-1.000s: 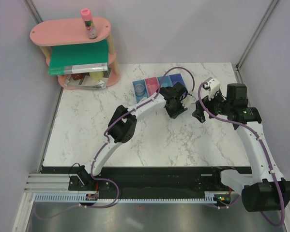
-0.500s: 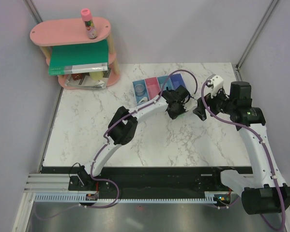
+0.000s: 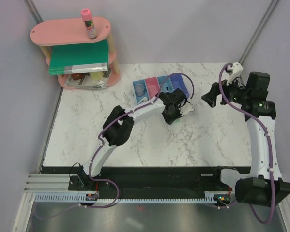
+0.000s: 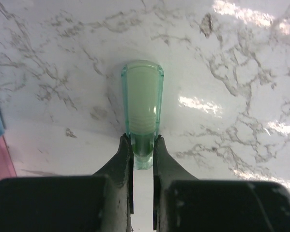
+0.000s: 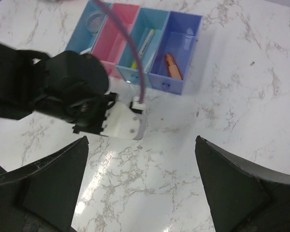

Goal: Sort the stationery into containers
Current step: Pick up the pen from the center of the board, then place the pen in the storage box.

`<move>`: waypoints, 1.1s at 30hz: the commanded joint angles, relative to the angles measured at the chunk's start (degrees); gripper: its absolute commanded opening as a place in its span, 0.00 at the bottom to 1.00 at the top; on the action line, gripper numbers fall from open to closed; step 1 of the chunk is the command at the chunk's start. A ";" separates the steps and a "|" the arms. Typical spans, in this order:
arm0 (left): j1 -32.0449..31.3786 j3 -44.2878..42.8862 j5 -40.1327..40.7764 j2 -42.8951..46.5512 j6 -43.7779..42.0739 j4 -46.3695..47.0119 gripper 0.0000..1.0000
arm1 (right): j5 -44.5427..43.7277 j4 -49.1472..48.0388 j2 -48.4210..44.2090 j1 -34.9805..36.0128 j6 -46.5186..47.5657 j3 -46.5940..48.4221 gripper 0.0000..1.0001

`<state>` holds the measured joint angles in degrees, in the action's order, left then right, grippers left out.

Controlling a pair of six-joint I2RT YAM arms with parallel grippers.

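Observation:
My left gripper (image 4: 142, 153) is shut on the near end of a translucent green eraser-like piece (image 4: 143, 101), held low over the marble table. In the top view this gripper (image 3: 172, 112) sits just in front of the row of four bins (image 3: 159, 86), and the piece is hidden under it. My right gripper (image 5: 142, 140) is wide open and empty; in the top view (image 3: 213, 94) it hangs to the right of the bins. The bins hold a clear round pot (image 5: 94, 19), a marker (image 5: 145, 41) and an orange-tipped piece (image 5: 173, 65). The pink bin (image 5: 119, 36) looks empty.
A pink oval two-tier shelf (image 3: 62, 34) stands at the back left, with a pink-capped tube (image 3: 88, 22) on top and a big green book (image 3: 79, 57) on its lower tier. The left arm's wrist (image 5: 72, 92) lies between my right gripper and the bins.
The right arm has pulled away from the left gripper, up and to the back right. The left gripper has shifted slightly left, and has now closed on the green piece.

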<state>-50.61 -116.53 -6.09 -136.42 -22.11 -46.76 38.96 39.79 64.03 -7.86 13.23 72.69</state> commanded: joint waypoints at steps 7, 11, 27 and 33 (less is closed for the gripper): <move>0.07 7.54 -0.51 15.02 1.02 1.40 0.02 | 21.06 -7.98 14.80 -16.93 -10.43 0.27 0.98; 0.16 11.23 -0.50 21.19 0.58 7.73 0.02 | 25.19 -8.06 19.28 -16.58 -9.98 -1.75 0.98; -0.28 15.28 -3.32 29.37 0.31 18.81 0.02 | 26.34 -14.38 24.39 -2.78 -16.74 -4.13 0.96; -0.89 16.77 -3.41 29.54 -1.00 19.25 0.02 | 28.53 -14.57 27.45 -0.23 -18.51 -2.46 0.91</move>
<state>-50.76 -100.66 -8.10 -109.49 -22.13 -30.72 63.81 27.92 89.32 -8.82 -3.14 68.97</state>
